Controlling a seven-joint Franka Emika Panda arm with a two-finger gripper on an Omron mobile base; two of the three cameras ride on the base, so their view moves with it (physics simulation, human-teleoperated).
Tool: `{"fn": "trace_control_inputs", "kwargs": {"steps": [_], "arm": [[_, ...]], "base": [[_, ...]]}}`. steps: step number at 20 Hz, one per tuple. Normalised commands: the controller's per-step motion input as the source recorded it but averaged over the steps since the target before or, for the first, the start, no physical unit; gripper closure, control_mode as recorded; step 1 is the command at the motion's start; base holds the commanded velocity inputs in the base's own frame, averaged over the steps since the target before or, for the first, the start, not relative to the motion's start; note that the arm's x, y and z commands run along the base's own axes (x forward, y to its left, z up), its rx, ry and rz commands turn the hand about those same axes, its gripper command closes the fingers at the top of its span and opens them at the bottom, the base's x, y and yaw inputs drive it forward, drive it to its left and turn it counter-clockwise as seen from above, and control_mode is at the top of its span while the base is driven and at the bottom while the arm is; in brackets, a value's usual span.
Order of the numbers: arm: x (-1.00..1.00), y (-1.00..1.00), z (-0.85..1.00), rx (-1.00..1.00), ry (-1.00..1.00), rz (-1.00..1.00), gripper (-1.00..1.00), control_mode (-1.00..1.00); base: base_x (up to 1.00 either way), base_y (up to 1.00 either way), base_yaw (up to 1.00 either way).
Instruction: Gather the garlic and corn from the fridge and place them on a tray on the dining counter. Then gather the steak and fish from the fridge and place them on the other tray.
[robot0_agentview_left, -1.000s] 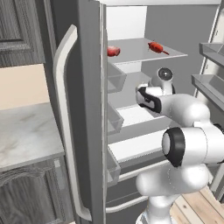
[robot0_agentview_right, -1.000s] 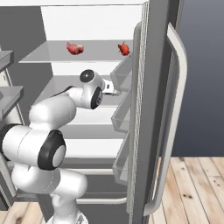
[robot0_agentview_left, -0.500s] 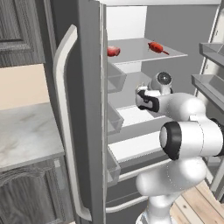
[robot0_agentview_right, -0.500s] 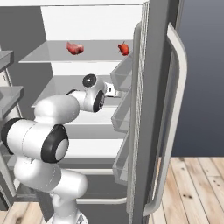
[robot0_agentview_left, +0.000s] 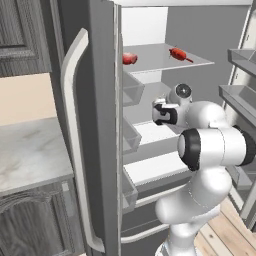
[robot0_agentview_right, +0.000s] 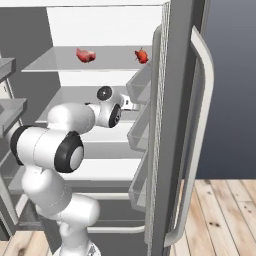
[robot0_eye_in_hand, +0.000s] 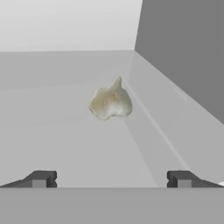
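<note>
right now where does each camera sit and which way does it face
Left base view: behind the arm's left, facing into the open fridge; white arm at lower right, open gripper.
Right base view: behind its right, same fridge; arm at lower left.
Hand view: on the hand, looking along the fingertips at the garlic on a shelf.
Both base views share the two red pieces on the upper shelf.

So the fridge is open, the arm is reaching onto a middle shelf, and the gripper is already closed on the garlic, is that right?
Not quite. The fridge is open and the arm reaches onto a middle shelf, but the gripper is open, not closed on the garlic. The hand view shows the bulb lying on the shelf ahead of the fingertips, untouched.
</note>
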Motion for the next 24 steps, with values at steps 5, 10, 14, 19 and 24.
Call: {"fn": "trace_control_inputs", "kwargs": {"steps": [5,10,14,19,24], "arm": [[0.29,-0.01,-0.09,0.00,0.00,0.00,-1.00,-1.00],[0.41,-0.01,-0.04,0.01,0.00,0.00,-1.00,-1.00],[0.36,-0.10,-0.01,0.01,0.00,0.00,-1.00,-1.00],[0.23,-0.18,-0.10,0.01,0.00,0.00,-1.00,-1.00],[0.25,-0.07,-0.12,0.00,0.00,0.00,-1.00,-1.00]], "base": [[0.00,0.00,0.00],[0.00,0.00,0.00],[0.00,0.00,0.00],[0.00,0.00,0.00],[0.00,0.00,0.00]]}}
